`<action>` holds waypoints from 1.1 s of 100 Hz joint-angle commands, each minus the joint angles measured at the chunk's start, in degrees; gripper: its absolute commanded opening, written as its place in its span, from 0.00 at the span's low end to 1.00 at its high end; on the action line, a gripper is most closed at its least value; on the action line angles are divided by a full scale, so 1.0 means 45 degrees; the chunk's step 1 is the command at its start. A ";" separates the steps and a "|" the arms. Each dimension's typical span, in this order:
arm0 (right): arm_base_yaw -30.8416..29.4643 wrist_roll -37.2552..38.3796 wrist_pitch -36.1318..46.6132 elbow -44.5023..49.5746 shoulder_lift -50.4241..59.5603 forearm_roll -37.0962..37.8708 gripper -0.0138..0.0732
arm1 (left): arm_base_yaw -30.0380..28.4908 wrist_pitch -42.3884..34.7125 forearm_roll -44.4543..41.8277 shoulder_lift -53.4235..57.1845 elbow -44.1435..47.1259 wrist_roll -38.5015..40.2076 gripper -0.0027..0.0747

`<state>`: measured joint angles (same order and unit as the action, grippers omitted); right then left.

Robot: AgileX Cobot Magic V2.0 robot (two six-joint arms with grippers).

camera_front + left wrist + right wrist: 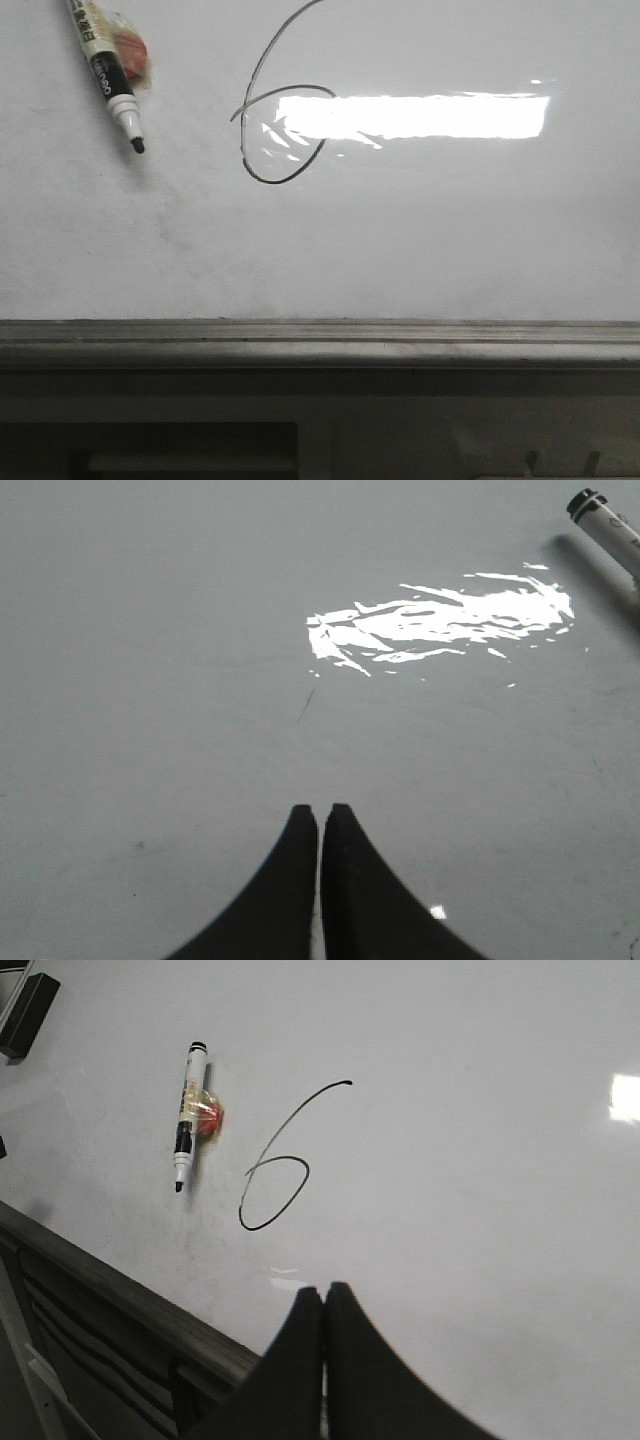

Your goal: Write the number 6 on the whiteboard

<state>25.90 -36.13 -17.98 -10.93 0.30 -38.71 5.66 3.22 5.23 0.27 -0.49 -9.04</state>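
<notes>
The number 6 (285, 135) is drawn in thin dark line on the whiteboard (450, 230); its stem runs off the top of the front view. It shows whole in the right wrist view (275, 1185). A white marker (108, 72) with a black tip lies uncapped on the board left of the 6, a red-and-yellow piece stuck to it. It also shows in the right wrist view (187, 1115) and its end in the left wrist view (605, 520). My left gripper (320, 812) is shut and empty above bare board. My right gripper (323, 1290) is shut and empty near the board's lower edge.
A grey metal ledge (320, 340) runs along the board's lower edge, with dark shelving below. A bright rectangular glare (420, 115) lies right of the 6's loop. A black block (28, 1015) sits at the far corner in the right wrist view.
</notes>
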 commanded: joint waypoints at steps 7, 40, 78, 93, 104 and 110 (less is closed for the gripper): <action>-0.0107 -0.0139 0.0957 -0.0353 -0.0120 -0.0122 0.08 | -0.0046 -0.0900 0.0146 0.0402 0.0625 0.0164 0.01; -0.0107 -0.0139 0.0957 -0.0353 -0.0120 -0.0122 0.08 | -0.0046 -0.0900 0.0146 0.0402 0.0625 0.0164 0.01; -0.0107 -0.0139 0.1075 -0.0353 -0.0120 0.1102 0.08 | -0.0046 -0.0900 0.0146 0.0402 0.0625 0.0164 0.01; -0.1005 0.2211 0.2162 -0.0009 -0.0143 0.5128 0.08 | -0.0046 -0.0900 0.0146 0.0402 0.0625 0.0164 0.01; -0.2619 0.2664 0.2491 0.0444 -0.0168 0.5916 0.08 | -0.0046 -0.0900 0.0146 0.0402 0.0625 0.0164 0.01; -0.3871 0.2664 0.2491 0.0756 -0.0168 0.5950 0.08 | -0.0046 -0.0900 0.0146 0.0402 0.0625 0.0164 0.01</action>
<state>14.60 -25.54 -12.07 -7.49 0.30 -14.24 5.53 3.22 5.23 0.27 -0.49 -9.04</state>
